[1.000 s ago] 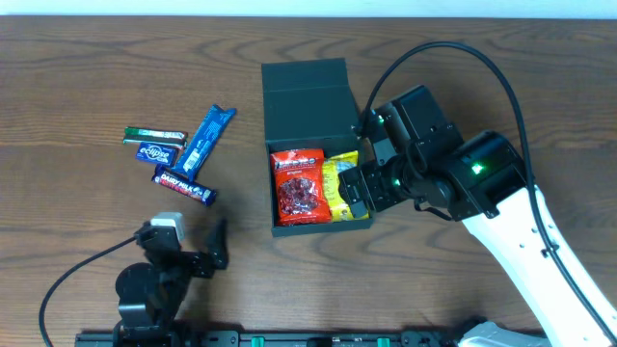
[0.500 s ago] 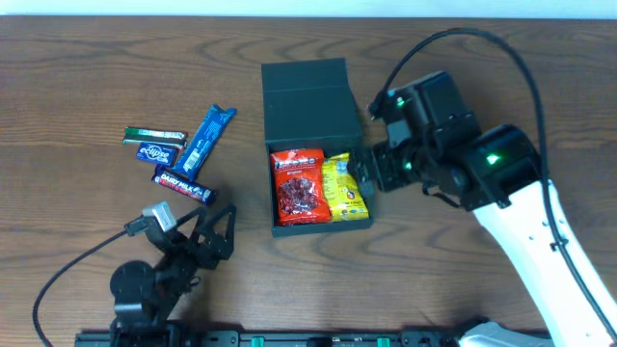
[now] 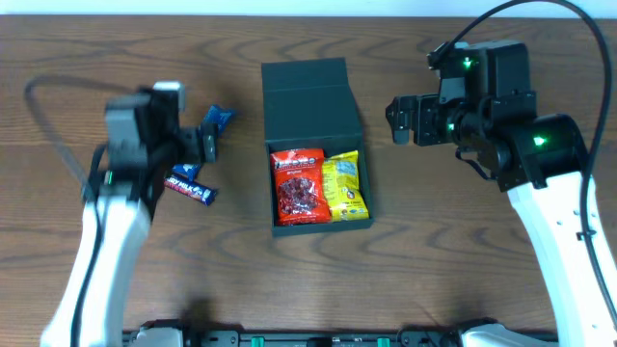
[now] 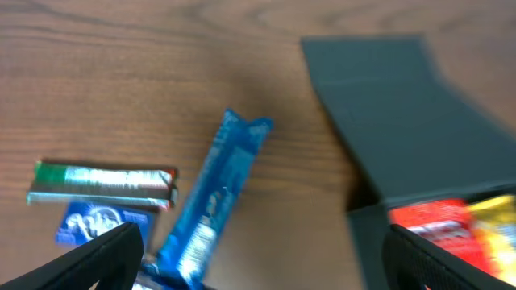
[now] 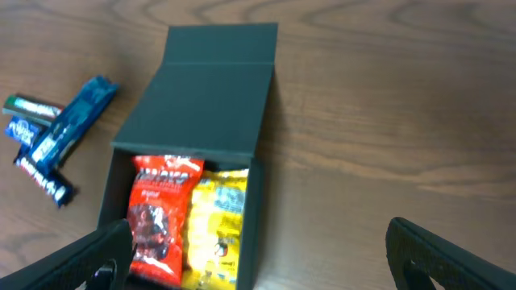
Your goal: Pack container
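Currently finding container [image 3: 309, 94] open with red packet [image 3: 298, 185] and yellow packet [image 3: 346, 187] inside; noting left gripper [image 3: 208, 144] and right gripper [image 3: 395, 123] spread, empty.

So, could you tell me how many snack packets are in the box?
2: a red packet on the left of the box, a yellow packet beside it on the right; any underneath would be hidden.

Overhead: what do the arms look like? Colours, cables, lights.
Left arm and right arm: white links, black wrist housings, a black cable looping off each. Black, two-fingered: left gripper and right gripper. Green lights glow on the right arm; a pale-grey module tops the left wrist.
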